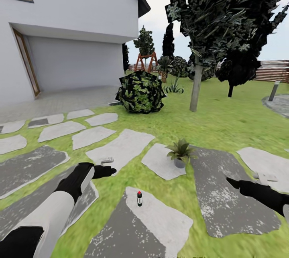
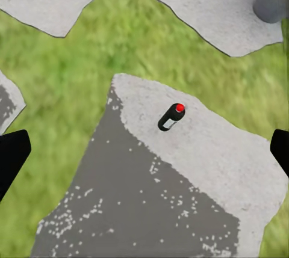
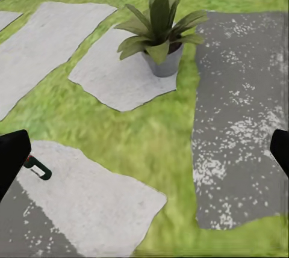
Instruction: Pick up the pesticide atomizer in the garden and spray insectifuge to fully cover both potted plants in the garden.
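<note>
pesticide atomizer (image 1: 139, 198) slim, dark, red-capped, upright on speckled grey stepping stone (image 1: 160, 220); both tools spread wide.

You have one pesticide atomizer (image 1: 139, 198) in view, standing on a near stepping stone (image 1: 160, 222). One potted plant (image 1: 180, 153) counted. Two hands: left hand (image 1: 105, 171), right hand (image 1: 235, 182). One dark round shrub (image 1: 141, 91) far. One house (image 1: 68, 29), far left.
</note>
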Controlling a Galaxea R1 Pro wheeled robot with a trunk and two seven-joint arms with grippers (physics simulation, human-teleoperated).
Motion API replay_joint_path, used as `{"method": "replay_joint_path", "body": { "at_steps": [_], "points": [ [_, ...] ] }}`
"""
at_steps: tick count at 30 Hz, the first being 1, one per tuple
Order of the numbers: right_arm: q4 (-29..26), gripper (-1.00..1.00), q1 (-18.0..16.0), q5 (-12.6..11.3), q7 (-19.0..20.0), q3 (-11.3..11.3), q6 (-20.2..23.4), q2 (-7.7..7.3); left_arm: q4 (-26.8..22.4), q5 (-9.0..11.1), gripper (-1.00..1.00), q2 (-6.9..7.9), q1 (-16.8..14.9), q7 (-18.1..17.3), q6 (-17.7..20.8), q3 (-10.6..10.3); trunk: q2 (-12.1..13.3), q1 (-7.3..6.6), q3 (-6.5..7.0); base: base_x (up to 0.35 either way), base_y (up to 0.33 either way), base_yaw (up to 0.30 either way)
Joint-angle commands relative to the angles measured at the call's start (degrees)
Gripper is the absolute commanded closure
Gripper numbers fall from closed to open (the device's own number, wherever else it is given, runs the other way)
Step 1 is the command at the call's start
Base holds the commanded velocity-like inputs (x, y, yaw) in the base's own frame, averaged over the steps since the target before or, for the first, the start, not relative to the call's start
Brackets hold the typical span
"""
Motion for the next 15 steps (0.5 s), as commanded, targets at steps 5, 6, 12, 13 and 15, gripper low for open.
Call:
{"method": "replay_joint_path", "body": {
  "at_steps": [5, 6, 12, 13, 15],
  "points": [
    [-0.01, -1.00, -0.06, 8.28, 0.45, -0.03, 0.15, 0.49, -0.03, 0.56, -1.00, 0.06, 0.03, 0.10, 0.16, -0.13, -0.02, -0.01, -0.06, 0.022, 0.301, -0.259],
    [-0.01, -1.00, -0.06, 9.50, 0.52, 0.06, 0.11, 0.59, -0.02, 0.56, -1.00, 0.06, 0.03, 0.10, 0.12, -0.13, -0.02, -0.01, -0.06, 0.083, 0.301, -0.138],
    [0.00, -1.00, -0.06, 11.51, 0.61, 1.84, 0.06, 0.75, 0.00, 0.56, -1.00, -0.11, 0.04, 0.12, -0.03, -0.13, -0.02, -0.01, -0.06, 0.090, 0.231, -0.065],
    [0.00, -1.00, -0.09, 11.60, 0.62, 2.01, 0.06, 0.76, 0.00, 0.56, -1.00, -0.19, 0.04, 0.12, -0.05, -0.13, -0.02, -0.01, -0.06, 0.032, 0.063, -0.113],
    [0.00, -1.00, -0.12, 11.65, 0.63, 2.16, 0.06, 0.77, 0.00, 0.56, -1.00, -0.28, 0.04, 0.11, -0.06, -0.13, -0.02, -0.01, -0.06, 0.021, 0.042, -0.168]
  ]
}}
